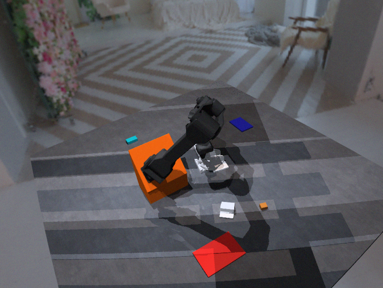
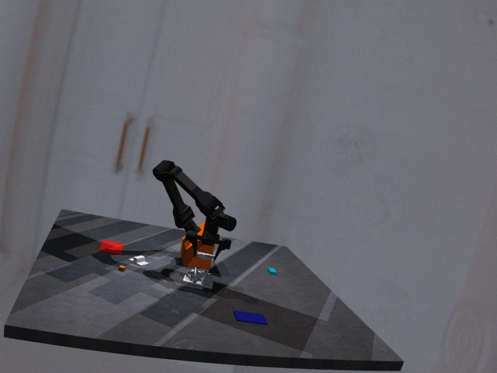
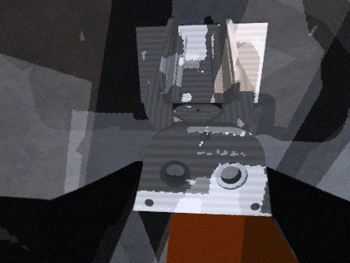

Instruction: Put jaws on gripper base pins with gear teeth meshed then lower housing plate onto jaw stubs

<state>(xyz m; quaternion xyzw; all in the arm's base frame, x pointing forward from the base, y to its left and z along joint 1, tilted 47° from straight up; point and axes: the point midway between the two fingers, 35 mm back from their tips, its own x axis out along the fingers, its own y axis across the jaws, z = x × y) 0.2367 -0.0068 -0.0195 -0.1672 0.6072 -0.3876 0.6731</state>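
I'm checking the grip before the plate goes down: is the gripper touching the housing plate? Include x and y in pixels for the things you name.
Touching: the wrist view shows the housing plate (image 2: pixel 205 254) (image 3: pixel 205 164) spanning between the gripper's (image 2: pixel 206 256) (image 3: pixel 204 166) two fingers.
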